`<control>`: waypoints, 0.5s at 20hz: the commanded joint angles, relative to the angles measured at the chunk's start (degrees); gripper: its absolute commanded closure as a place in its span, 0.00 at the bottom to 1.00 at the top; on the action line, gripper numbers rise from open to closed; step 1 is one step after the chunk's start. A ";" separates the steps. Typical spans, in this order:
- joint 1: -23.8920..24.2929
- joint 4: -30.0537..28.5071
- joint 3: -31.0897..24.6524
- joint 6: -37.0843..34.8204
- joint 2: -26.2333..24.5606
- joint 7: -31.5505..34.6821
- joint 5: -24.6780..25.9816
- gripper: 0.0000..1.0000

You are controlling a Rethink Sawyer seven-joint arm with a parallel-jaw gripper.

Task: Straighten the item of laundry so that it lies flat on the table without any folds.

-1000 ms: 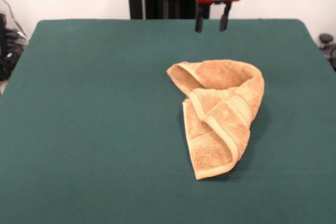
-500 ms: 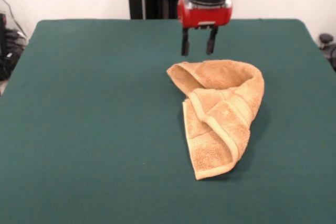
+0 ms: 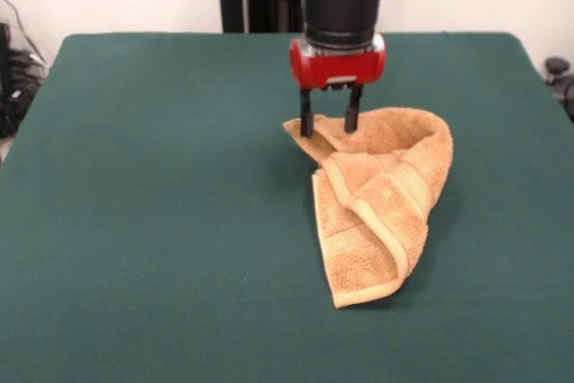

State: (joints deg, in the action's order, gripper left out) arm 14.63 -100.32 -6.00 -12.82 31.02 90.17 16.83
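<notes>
Gripper (image 3: 328, 123) sits just above centre of the frame, two dark fingers parted with a clear gap between them, nothing clamped yet; tips straddle or just touch the upper-left lip of the washcloth (image 3: 381, 199), cannot tell if there is real contact. Arm comes straight down from the top edge, black cylinder over a red wrist block, fingers pointing vertically at the table (image 3: 152, 221); reads as a top-down pinch approach. Washcloth lies right of centre, golden-tan terry, badly folded: upper part humped into an open loop, a hemmed band folded diagonally across the middle, one corner pointing toward the lower centre of the frame. Resting on the dark green table, well clear of every edge. Handling guess: light, soft, limp, won't hold shape when lifted, layers will drag on each other and the felt-like table cover probably grips it a bit, so pulling should unfold rather than slide the whole piece. Not fragile, not slippery. Best hold looks like a hemmed edge or corner, single layer only; the raised upper-left lip under the fingers is a fair pick since it stands off the table. Risk: pinching two layers at once and carrying the fold along. Task looks barely started.
</notes>
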 commanded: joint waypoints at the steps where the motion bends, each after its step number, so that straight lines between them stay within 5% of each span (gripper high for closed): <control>1: 0.68 4.43 -10.16 2.73 -6.46 0.10 3.63 0.00; 10: 1.53 4.36 -11.75 4.49 -7.50 2.16 5.34 0.00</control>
State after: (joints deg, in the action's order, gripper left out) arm 16.54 -98.77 -9.01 -11.79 25.92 90.17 19.81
